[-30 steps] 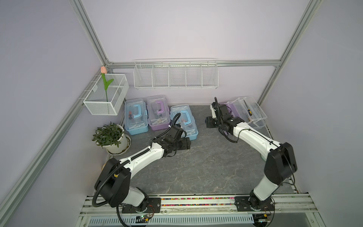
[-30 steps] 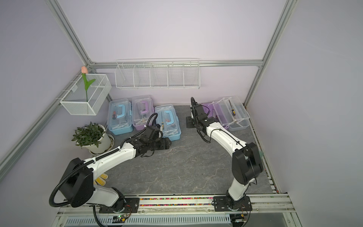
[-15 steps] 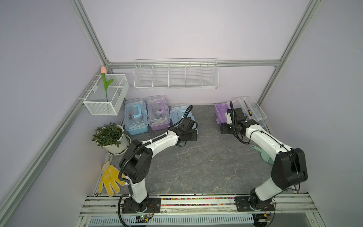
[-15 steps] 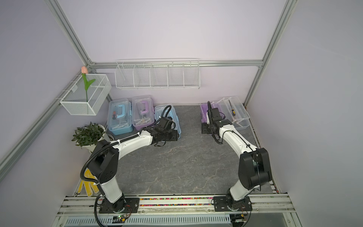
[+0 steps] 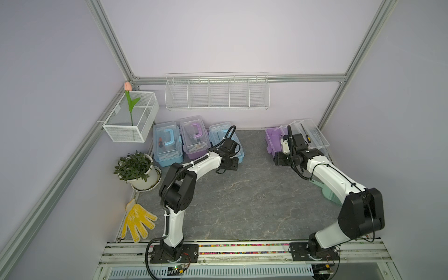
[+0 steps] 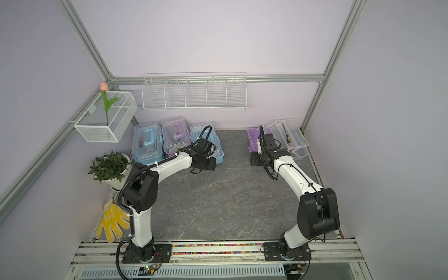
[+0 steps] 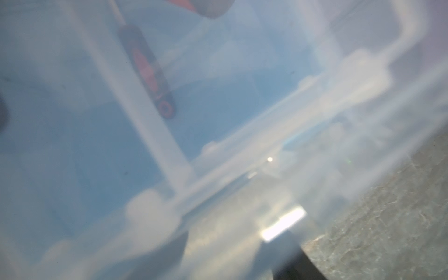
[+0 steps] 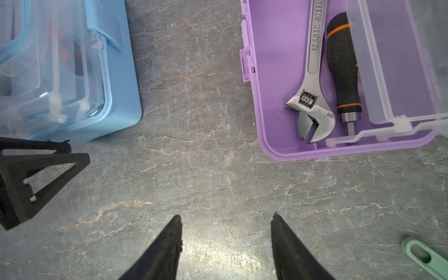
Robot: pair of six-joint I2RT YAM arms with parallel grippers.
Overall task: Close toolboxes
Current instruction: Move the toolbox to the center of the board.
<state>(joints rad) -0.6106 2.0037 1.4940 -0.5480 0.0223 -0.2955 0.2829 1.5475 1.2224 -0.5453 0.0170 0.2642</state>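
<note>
My right claw [image 8: 226,218] hangs empty, tips apart, over the grey marbled floor [image 8: 194,121] just before the open purple plastic toolbox [image 8: 274,60], probably to reach its folded-back clear lid [image 5: 312,135], while my left claw [image 5: 231,165], whose spread I cannot tell, sits at the front of the light-blue clear-lidded toolbox [image 5: 219,132].

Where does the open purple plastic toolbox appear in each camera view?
Top view: open purple plastic toolbox, back right.
Top view: back right too.
Right wrist: ahead of the right gripper, silver adjustable wrench inside.
Left wrist: not in it.
Shared landmark: the light-blue plastic toolbox nearest it.
</note>
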